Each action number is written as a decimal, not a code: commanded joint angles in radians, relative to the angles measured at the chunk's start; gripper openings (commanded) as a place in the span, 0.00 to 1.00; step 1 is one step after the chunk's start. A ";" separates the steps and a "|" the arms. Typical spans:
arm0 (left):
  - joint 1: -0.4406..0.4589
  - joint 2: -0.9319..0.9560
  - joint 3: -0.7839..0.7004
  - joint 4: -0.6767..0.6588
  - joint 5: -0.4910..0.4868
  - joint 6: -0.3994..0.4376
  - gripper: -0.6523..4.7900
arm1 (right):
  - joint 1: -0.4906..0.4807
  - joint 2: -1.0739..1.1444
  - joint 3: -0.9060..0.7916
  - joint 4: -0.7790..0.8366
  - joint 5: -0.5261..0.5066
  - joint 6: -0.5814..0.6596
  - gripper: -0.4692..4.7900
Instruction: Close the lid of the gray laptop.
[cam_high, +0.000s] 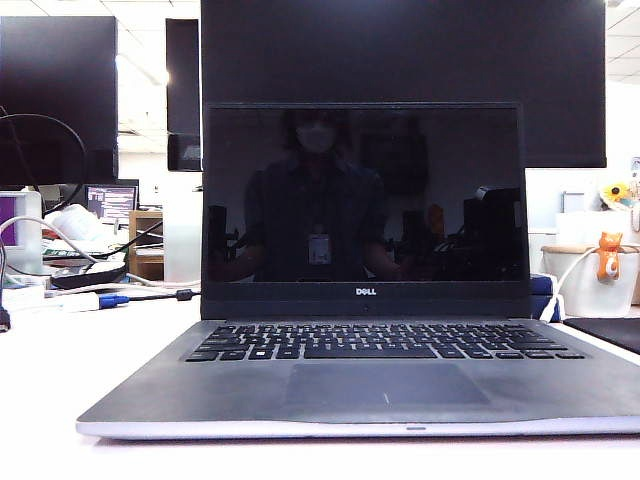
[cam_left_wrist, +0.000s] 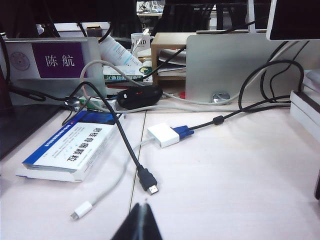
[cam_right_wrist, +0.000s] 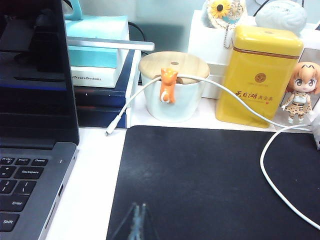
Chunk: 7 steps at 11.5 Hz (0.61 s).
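Observation:
The gray laptop stands open in the middle of the exterior view, its lid upright with a black screen and "DELL" under it. Neither gripper shows in that view. In the right wrist view the laptop lies off to the side with its lid raised, and my right gripper is shut over a black mat, holding nothing. In the left wrist view my left gripper is shut and empty above the pale desk, with no laptop in sight.
Near the left gripper lie a black HDMI plug, a white adapter, a blue-white box and several cables. Beside the right gripper stand a lidded cup, a yellow tin and a white cable. A big black monitor looms behind the laptop.

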 joint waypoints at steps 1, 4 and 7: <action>0.000 -0.002 0.000 -0.014 0.002 -0.008 0.11 | 0.001 -0.001 -0.002 0.017 0.001 0.028 0.09; 0.000 -0.002 0.016 0.012 0.120 -0.100 0.11 | 0.001 -0.001 -0.001 0.022 0.003 0.094 0.09; 0.000 0.035 0.191 0.003 0.006 -0.135 0.11 | 0.001 -0.001 0.047 0.046 0.075 0.152 0.09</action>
